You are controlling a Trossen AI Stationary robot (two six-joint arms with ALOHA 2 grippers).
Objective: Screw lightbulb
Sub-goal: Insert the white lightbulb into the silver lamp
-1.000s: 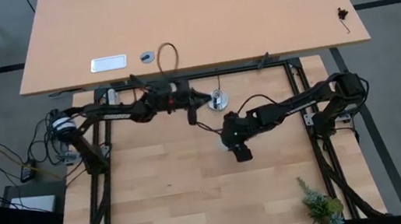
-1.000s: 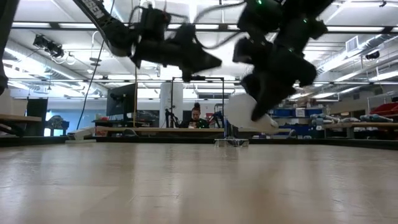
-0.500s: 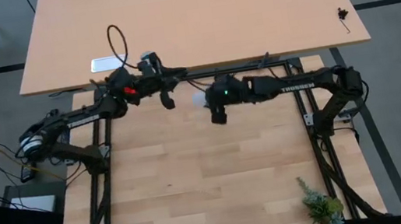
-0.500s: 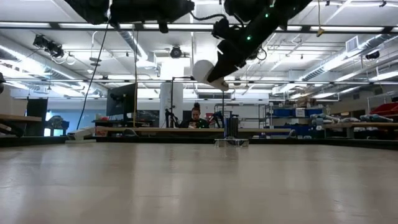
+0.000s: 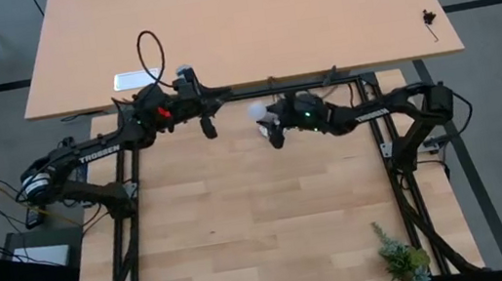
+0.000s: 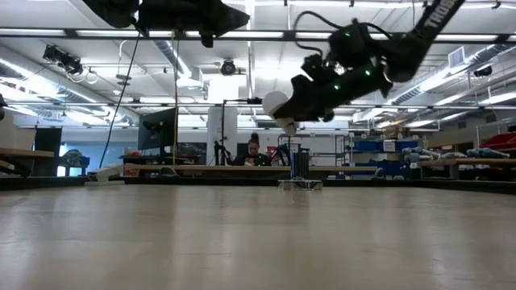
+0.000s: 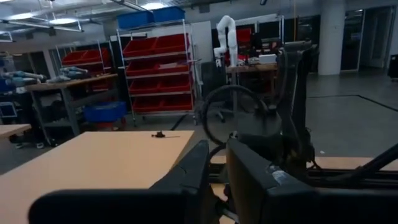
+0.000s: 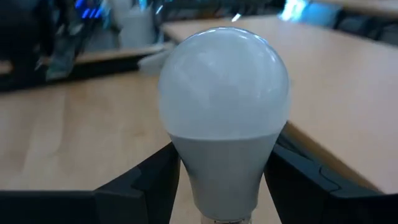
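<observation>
Right claw drawn back slightly, clamped on one lightbulb (aloft), left claw nearly closed, empty.

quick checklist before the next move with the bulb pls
1. Bulb held: ok. The right gripper is shut on the lightbulb, a finger on each side.
2. Bulb clear of the table: ok. It hangs well above the table in the low view.
3. Socket held: not ok. The left gripper is nearly closed and empty, and the socket stands on the table.
4. Bulb lined up with socket: not ok. The grippers are apart.
5. Screw base visible: cannot tell.
</observation>
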